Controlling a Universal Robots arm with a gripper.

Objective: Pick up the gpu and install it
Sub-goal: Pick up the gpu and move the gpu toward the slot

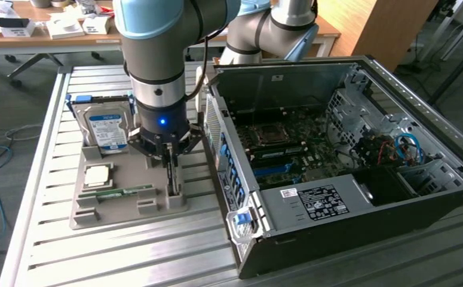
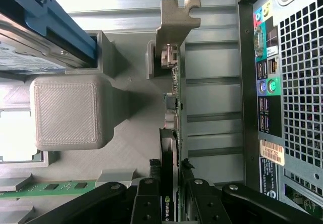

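Pinching the thin, edge-on gpu [image 2: 169, 148], the black pincer [image 2: 170, 176] grips both flat faces. It stands in a grey, ribbed holder [image 2: 68, 113].

The gpu [image 2: 168, 206] bears an NVIDIA mark on its black edge; the barcode sticker [image 2: 272, 152] on the computer case [image 2: 298, 72] is illegible.

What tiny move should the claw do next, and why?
Probably lift straight up: the claw looks closed on the gpu, which stands on edge in a slot of the grey holder.
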